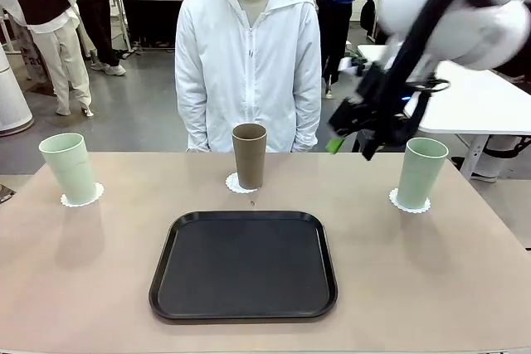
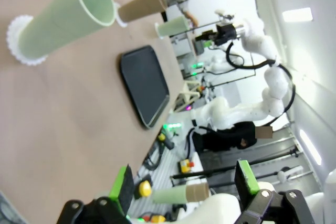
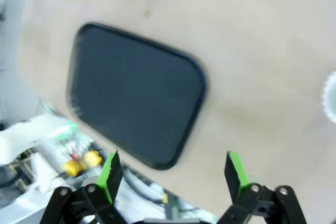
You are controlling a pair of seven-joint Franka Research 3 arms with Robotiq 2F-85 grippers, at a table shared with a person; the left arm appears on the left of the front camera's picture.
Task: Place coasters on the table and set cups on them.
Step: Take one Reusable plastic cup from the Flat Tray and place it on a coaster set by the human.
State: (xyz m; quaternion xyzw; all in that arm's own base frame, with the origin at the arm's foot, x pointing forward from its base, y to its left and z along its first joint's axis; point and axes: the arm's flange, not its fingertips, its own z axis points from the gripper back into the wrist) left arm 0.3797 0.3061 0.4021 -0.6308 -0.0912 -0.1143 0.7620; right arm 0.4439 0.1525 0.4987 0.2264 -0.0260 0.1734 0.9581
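Judging from near to far with the black tray as landmark: it lies bare on the desk. Beyond its far edge the brown cup stands on a coaster; far-left of the tray a mint cup sits on its coaster, far-right another mint cup on its coaster. The right pincer hangs above, jaws wide and empty, close to that right cup; a careless sweep could topple it. The left pincer is also wide, empty.
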